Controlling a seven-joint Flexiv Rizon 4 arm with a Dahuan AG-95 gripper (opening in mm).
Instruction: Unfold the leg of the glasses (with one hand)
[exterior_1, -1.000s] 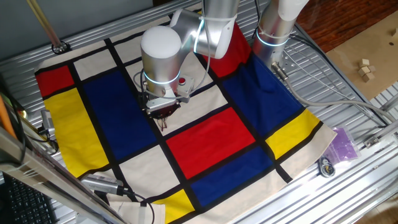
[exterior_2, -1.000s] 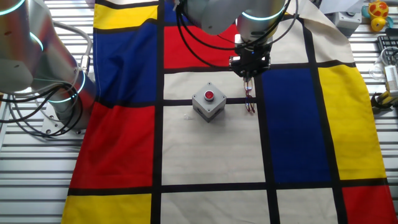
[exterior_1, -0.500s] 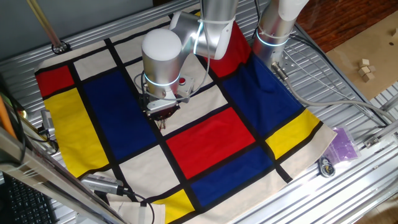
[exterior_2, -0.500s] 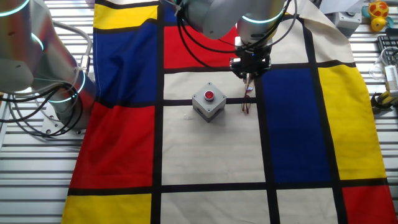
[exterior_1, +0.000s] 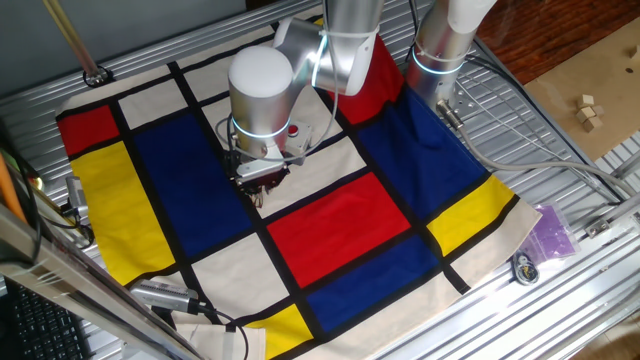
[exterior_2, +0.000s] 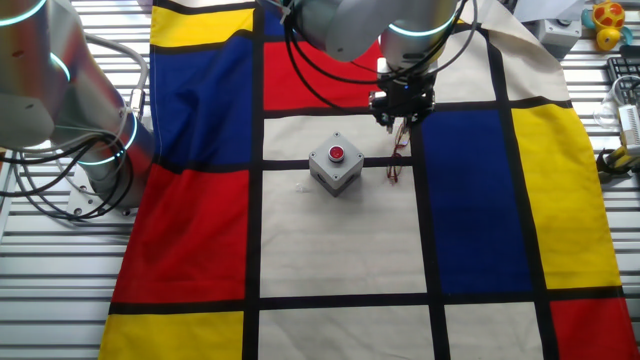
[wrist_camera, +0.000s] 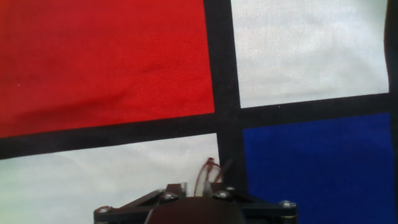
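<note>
The end effector (exterior_2: 401, 125) grips the glasses (exterior_2: 399, 160): light, springy wire, easily bent; hold near the hinge.

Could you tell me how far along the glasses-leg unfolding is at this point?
Done: the gripper has reached the glasses, which hang from it beside the button box. In hand: working the frame; the hand view shows thin wire at the fingers. Left: whether the leg is unfolded cannot be told.
</note>
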